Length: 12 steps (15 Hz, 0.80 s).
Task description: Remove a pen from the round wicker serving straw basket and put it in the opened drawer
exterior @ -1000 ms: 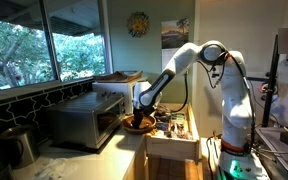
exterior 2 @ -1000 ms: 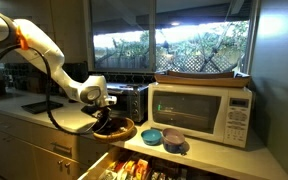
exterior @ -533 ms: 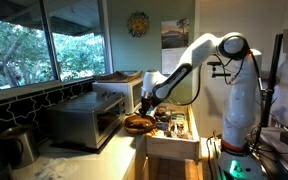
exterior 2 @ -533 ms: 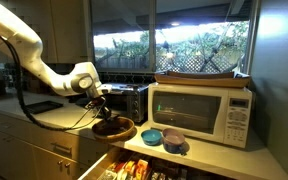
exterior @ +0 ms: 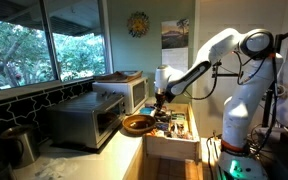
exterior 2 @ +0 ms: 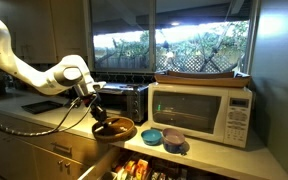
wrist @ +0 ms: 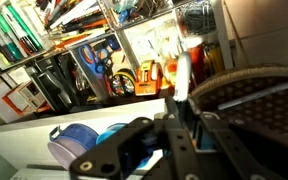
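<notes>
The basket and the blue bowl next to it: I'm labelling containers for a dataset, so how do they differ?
The basket is orange-brown woven wicker; the blue bowl is smooth-sided. The basket is wider and shallower than the blue bowl. The basket sits farther from the microwave, the blue bowl right before it. Both are round, open-topped, on the counter.

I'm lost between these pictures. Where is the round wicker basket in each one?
Exterior view: the basket is on the counter, at centre.
Exterior view: the basket is at lower centre-left.
Wrist view: the basket is at the right edge.
Shared landmark: the open drawer beside it, in all three.
</notes>
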### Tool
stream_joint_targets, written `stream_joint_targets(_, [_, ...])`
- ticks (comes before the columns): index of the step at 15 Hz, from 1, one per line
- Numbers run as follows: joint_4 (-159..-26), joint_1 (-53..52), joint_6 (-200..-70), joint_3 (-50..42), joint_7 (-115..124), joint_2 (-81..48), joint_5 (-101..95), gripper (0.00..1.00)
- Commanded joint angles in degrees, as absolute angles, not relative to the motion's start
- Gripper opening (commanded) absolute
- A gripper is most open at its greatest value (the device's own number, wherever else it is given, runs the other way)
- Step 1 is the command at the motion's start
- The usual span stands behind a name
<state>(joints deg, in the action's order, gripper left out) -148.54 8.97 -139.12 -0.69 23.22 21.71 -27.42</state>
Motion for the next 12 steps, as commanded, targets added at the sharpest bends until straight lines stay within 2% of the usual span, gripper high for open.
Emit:
stream_joint_targets(1, [-149.1,12.8,-137.7,1.5,24.3,20.7,-31.6,0.04])
stream_joint_targets(5, [-153.8,21.7,-139.1,-0.9,23.6,19.3,-50.9,0.04])
stream_joint_targets(10, [-151.6,33.8,-137.6,-2.0,24.1,13.2,-75.4,0.04])
stream_joint_targets(11, [-150.7,29.6,-136.6,-8.3,25.9,11.6,-80.2,0.04])
stream_joint_targets(12, [-150.0,29.4,-137.7,-10.6,25.6,10.3,-78.3,0.04])
